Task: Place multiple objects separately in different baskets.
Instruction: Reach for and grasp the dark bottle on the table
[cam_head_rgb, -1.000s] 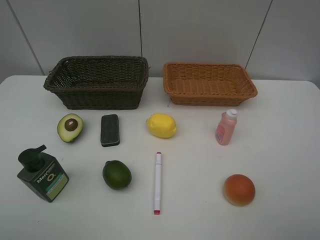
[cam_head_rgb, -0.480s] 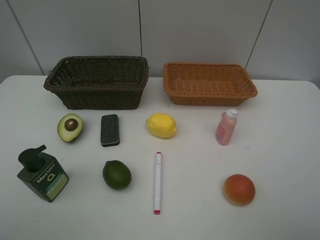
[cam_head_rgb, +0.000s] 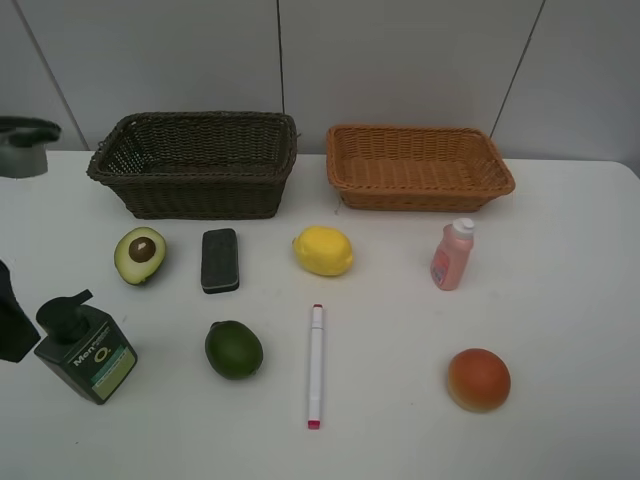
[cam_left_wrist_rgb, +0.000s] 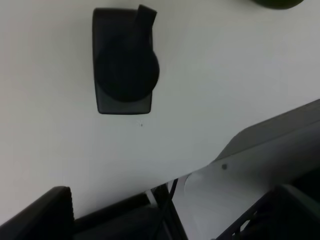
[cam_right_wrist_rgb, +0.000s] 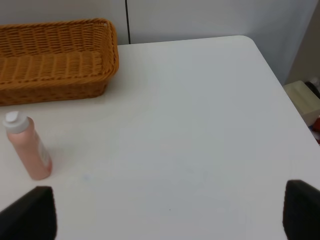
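Baskets stand side by side at the far side of the white worktop (cam_head_rgb: 560, 300) in the high view. The dark brown basket (cam_head_rgb: 195, 165) is on the left and deeper, the orange-tan basket (cam_head_rgb: 420, 167) on the right and shallower. All eight objects lie outside them, apart from each other. The row nearer the baskets has the halved avocado (cam_head_rgb: 140, 255) with its stone up, the black eraser (cam_head_rgb: 220, 260), the yellow lemon (cam_head_rgb: 322, 250) and the upright pink bottle (cam_head_rgb: 452, 255) with a white cap. The front row has the dark green pump bottle (cam_head_rgb: 85, 350), the green lime (cam_head_rgb: 233, 349), the white marker (cam_head_rgb: 316, 365) with its pink tip toward the camera, and the orange-red peach (cam_head_rgb: 478, 379). The pump bottle's label reads "Men"; its smaller print is too small to read. A dark part of the left arm (cam_head_rgb: 14, 320) shows at the left edge, just beside the pump bottle. In the left wrist view the left claw (cam_left_wrist_rgb: 170, 200) is spread wide and holds nothing, near an edge of the worktop, with the pump bottle seen from above ahead of it. In the right wrist view the right claw (cam_right_wrist_rgb: 169, 195) is also spread wide and holds nothing, over bare worktop, with the pink bottle and the orange-tan basket ahead.
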